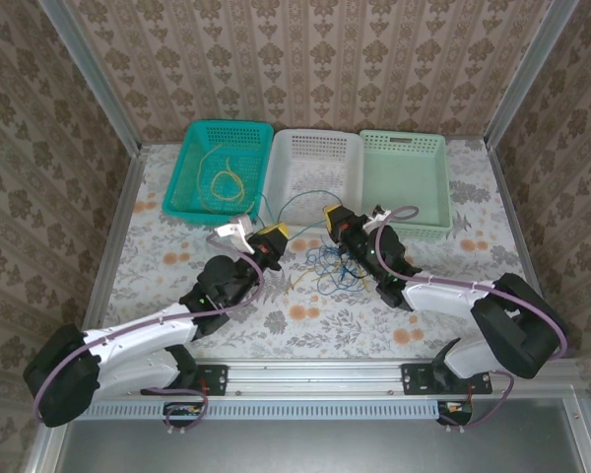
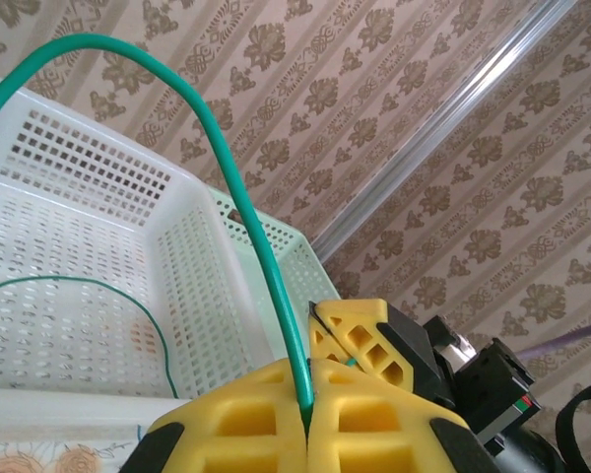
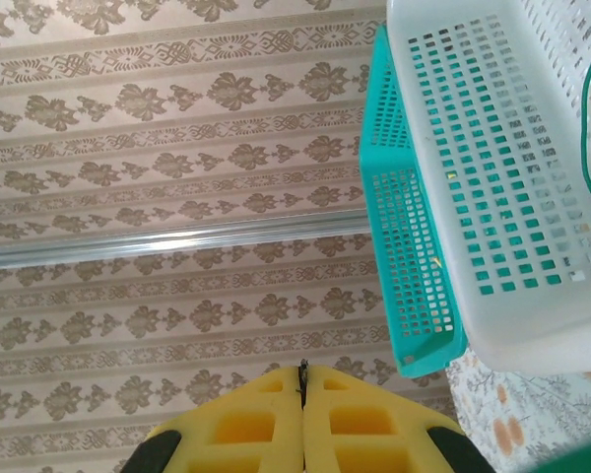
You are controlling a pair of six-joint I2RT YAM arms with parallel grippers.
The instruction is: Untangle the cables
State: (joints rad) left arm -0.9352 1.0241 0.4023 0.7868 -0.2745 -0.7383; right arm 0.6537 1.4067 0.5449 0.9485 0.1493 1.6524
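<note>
My left gripper (image 1: 272, 234) is shut on a green cable (image 2: 231, 177), pinched between its yellow pads (image 2: 266, 399) in the left wrist view. From there the cable arcs up and over towards the white basket (image 2: 79, 246). My right gripper (image 1: 331, 214) is shut too (image 3: 302, 372), with a thin dark sliver at its tips. Its yellow finger (image 2: 360, 330) sits just past my left pads with a bit of green at it. A tangle of blue and yellow cables (image 1: 327, 266) lies on the table between the arms. One yellow cable (image 1: 225, 179) lies in the teal basket (image 1: 192, 202).
Three baskets stand in a row at the back: teal, white (image 1: 315, 148) and pale green (image 1: 406, 168). The teal basket's end (image 3: 404, 246) and the white one's wall (image 3: 492, 177) hang close in the right wrist view. Patterned walls enclose the floral tabletop (image 1: 305, 320).
</note>
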